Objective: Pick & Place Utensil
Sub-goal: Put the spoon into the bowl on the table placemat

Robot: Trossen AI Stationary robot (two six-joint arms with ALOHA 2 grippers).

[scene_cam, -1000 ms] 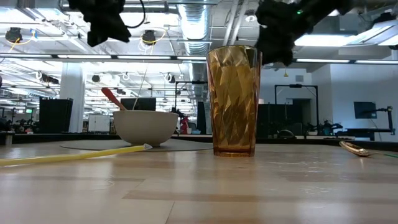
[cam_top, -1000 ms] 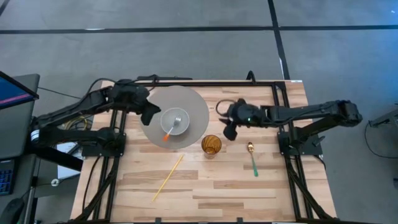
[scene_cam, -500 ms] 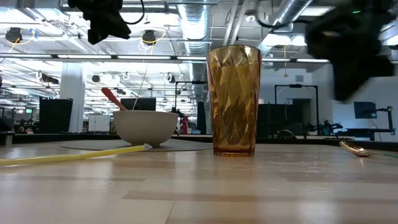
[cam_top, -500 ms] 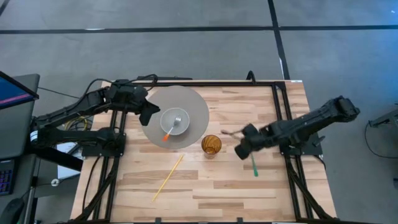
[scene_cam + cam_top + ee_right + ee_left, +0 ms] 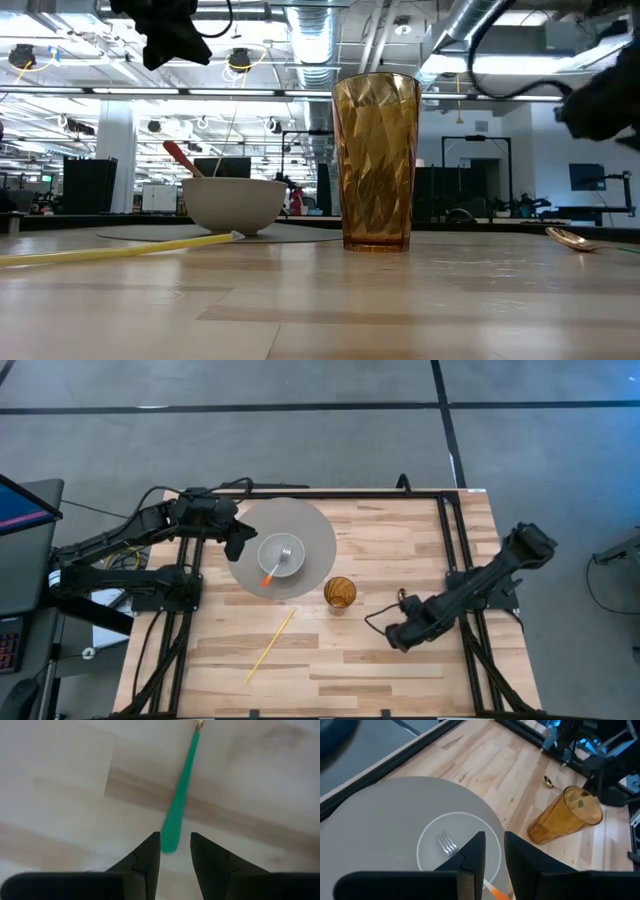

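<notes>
The spoon, with a green handle and a gold bowl, lies flat on the wooden table to the right of the amber glass. My right gripper hangs low over the spoon's handle and hides most of it in the high view. In its wrist view the open fingers stand on either side of the handle's free end. I cannot tell whether they touch it. My left gripper, narrowly open, waits above the white bowl.
The white bowl holds a fork with an orange handle and sits on a round grey plate. A yellow stick lies near the table's front left. The black frame rail runs along the right side.
My right gripper has swept from beside the glass's far right toward the table's near edge, and has come down over the spoon's green handle. The spoon, glass, bowl and left arm have kept still.
</notes>
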